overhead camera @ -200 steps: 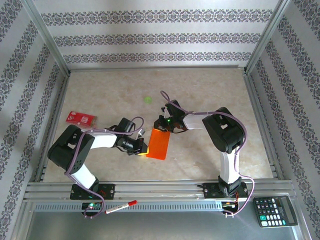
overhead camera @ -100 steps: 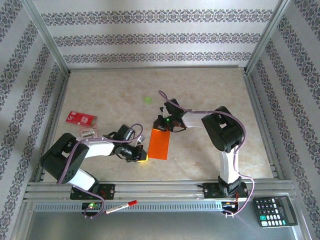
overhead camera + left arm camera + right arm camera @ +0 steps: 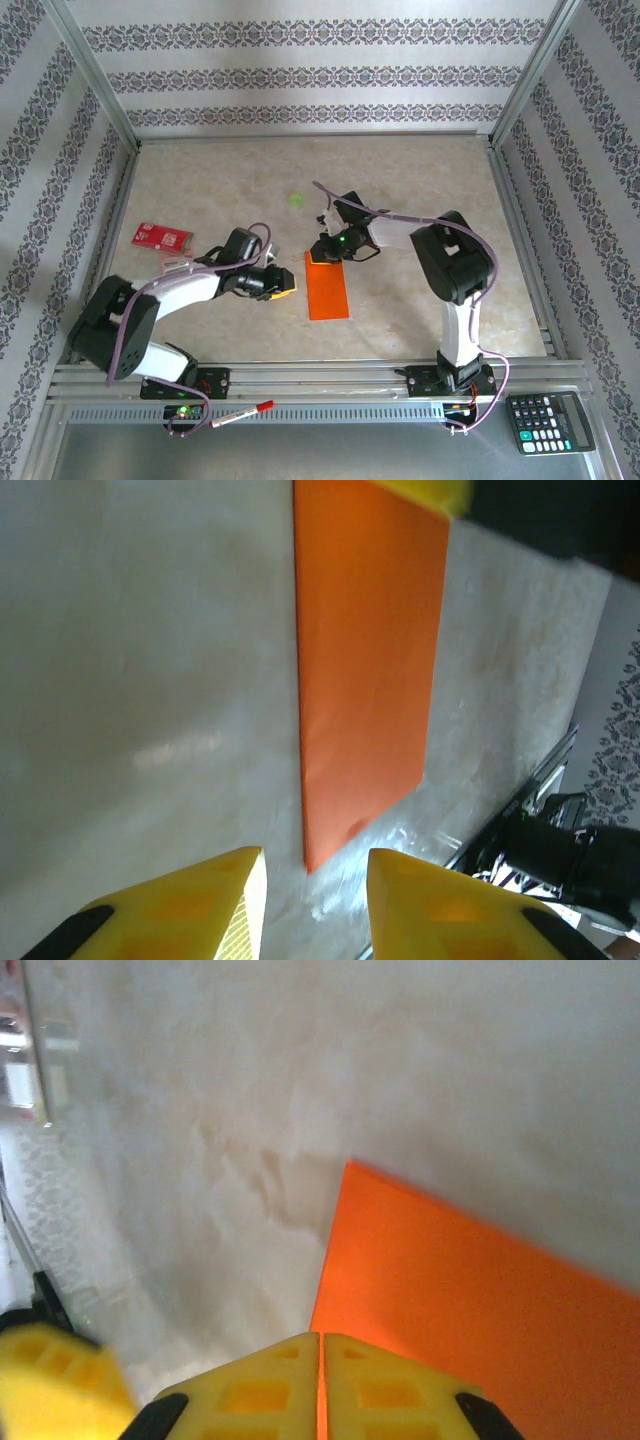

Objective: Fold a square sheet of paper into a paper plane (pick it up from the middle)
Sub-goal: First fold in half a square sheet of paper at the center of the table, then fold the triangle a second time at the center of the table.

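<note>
The square sheet of paper (image 3: 328,286) is bright orange and lies flat on the table as a narrow, folded rectangle, its long side running near to far. My right gripper (image 3: 323,256) is at its far left corner. In the right wrist view the fingertips (image 3: 290,1360) are pressed together at the sheet's (image 3: 470,1300) edge, with a thin orange line showing between them. My left gripper (image 3: 290,287) sits just left of the paper, low over the table. Its jaws (image 3: 316,856) stand open with nothing between them, pointing at the sheet's (image 3: 365,650) near corner.
A small red card (image 3: 162,236) lies at the left, with a small pale item (image 3: 178,264) near it. A green spot (image 3: 295,199) marks the table beyond the grippers. A calculator (image 3: 550,422) and a red-tipped pen (image 3: 240,413) rest on the front rail.
The paper has swung from a slant to nearly straight, its near end moving right. My left gripper has risen and is now farther from the sheet. The right gripper shifted slightly.
</note>
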Motion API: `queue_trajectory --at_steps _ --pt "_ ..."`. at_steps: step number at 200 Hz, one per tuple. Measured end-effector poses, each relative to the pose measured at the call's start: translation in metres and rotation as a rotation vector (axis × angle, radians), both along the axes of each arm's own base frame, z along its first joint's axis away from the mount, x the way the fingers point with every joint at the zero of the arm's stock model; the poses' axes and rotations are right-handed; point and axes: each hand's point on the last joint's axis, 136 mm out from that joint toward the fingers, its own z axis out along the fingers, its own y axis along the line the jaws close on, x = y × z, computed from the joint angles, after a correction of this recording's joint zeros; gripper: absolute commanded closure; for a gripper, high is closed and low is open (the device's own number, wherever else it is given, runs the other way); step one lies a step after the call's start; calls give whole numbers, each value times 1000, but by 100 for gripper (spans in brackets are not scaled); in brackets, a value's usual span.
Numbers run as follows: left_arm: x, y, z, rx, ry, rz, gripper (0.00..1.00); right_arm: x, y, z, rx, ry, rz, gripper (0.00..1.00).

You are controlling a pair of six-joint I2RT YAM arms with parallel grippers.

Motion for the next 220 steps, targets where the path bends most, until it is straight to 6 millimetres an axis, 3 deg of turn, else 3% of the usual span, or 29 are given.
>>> queue_trajectory --at_steps 38,68,119,187,220 --pt "18 -17 -1 11 -6 -19 87 -21 -56 29 -132 -84 -150 81" --pt "38 -33 -3 0 -9 -37 96 -53 -79 20 -208 -70 -200 78" --pt "51 -44 -39 24 58 -70 100 -85 -76 5 -252 -25 -197 74" --pt "52 -48 -40 23 27 -133 100 -125 -74 -14 -265 87 -241 72" --pt "52 -48 -40 24 12 -154 100 -135 -70 -19 -273 113 -257 72"
